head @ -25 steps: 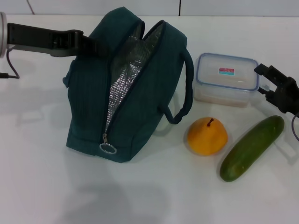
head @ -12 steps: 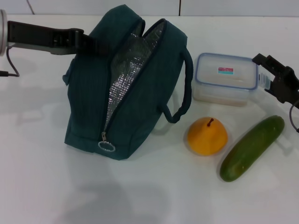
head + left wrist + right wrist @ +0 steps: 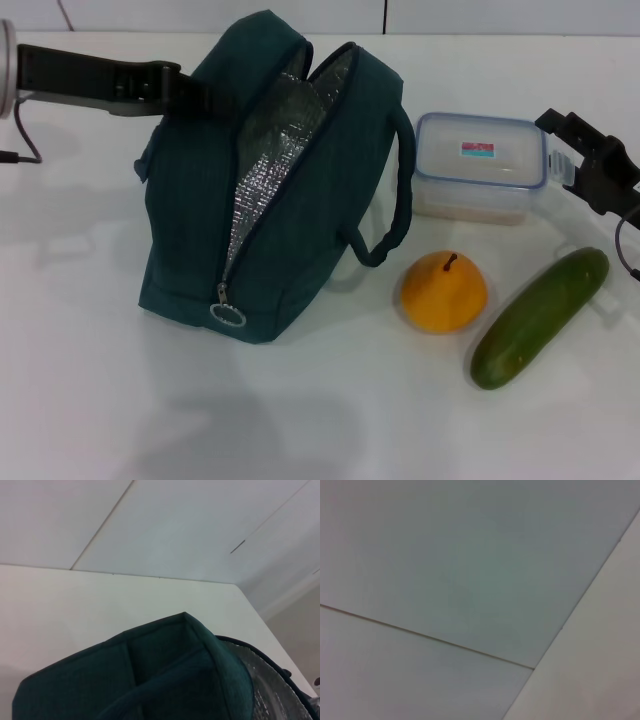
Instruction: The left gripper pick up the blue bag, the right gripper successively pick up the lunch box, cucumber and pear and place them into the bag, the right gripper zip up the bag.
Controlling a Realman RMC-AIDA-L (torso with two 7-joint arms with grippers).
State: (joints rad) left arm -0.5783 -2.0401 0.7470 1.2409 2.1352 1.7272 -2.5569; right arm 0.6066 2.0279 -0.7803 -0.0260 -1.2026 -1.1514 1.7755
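Note:
The blue bag (image 3: 310, 200) stands tilted at the left of the white table, its zipper open on the silver lining (image 3: 262, 170); its dark fabric also fills the lower part of the left wrist view (image 3: 165, 675). My left gripper (image 3: 192, 90) reaches in from the left and is shut on the bag's upper far side. The lunch box (image 3: 480, 170) lies right of the bag. In front of it sit the pear (image 3: 443, 292) and the cucumber (image 3: 540, 317). My right gripper (image 3: 566, 150) is open at the lunch box's right end. The right wrist view shows only blank surfaces.
A ring zipper pull (image 3: 229, 314) hangs at the bag's near lower corner. One loop handle (image 3: 397, 190) sticks out toward the lunch box. The white table (image 3: 320, 420) spreads in front of everything, with a wall behind it.
My right gripper has risen slightly at the lunch box's right side. The bag is still in the left gripper.

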